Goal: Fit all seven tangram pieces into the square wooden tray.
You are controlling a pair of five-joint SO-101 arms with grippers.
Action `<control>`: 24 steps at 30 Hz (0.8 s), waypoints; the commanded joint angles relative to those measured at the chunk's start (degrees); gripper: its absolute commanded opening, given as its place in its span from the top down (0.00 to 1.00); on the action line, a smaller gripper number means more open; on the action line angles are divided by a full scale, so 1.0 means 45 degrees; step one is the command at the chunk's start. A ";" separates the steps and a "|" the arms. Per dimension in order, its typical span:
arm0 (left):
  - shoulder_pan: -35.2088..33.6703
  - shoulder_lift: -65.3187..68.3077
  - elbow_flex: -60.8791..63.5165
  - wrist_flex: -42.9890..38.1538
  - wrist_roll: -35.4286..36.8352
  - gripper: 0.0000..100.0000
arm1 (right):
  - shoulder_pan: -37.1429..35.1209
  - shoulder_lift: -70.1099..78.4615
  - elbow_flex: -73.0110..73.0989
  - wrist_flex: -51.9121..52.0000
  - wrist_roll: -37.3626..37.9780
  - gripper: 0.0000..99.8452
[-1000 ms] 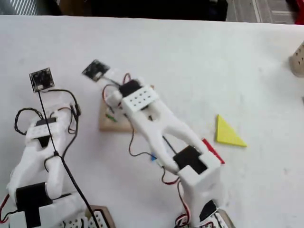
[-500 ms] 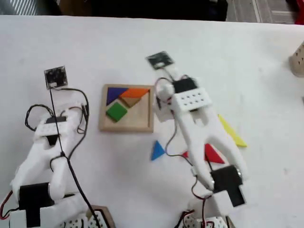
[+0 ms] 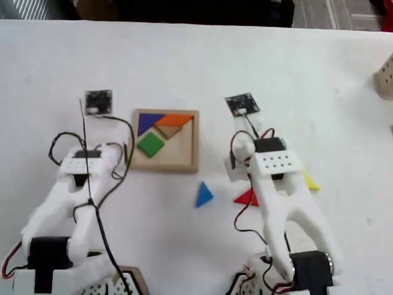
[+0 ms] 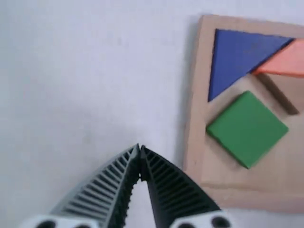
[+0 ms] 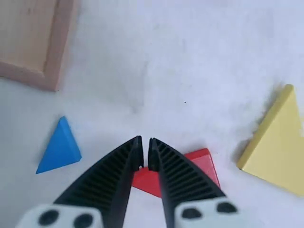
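Left of centre in the high view, the square wooden tray [image 3: 163, 165] holds a green square [image 3: 150, 144].
Left gripper [image 4: 140, 151], tips together, sits beside the tray's left rim; right gripper [image 5: 145, 142], tips together, hangs over the red piece [image 3: 245, 198], between blue triangle [image 3: 203, 194] and yellow triangle [image 5: 280, 142].

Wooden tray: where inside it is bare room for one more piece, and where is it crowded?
The bare floor lies between the green square and the tray wall on the right arm's side. The far strip, with purple triangle and orange piece, is crowded.
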State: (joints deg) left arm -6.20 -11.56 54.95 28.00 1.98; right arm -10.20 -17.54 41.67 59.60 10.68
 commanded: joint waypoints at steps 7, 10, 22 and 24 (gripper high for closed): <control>0.2862 -0.2393 0.0195 0.1426 -0.1524 0.98 | 0.0733 -0.0537 0.0195 -0.0303 0.0254 0.98; 0.3214 -0.2354 0.0293 0.1426 -0.0176 0.98 | 0.0713 -0.0537 0.0195 -0.0264 0.0254 0.98; 0.2921 0.1455 -0.2149 0.1426 0.1504 0.98 | 0.0733 -0.0537 0.0195 -0.0264 0.0254 0.98; 0.2921 0.1885 -0.2540 0.1426 0.1504 0.98 | 0.0713 -0.0537 0.0195 -0.0264 0.0254 0.98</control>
State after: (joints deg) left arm 7.52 -5.67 49.14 34.07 8.22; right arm -7.38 -17.54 42.90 59.08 11.03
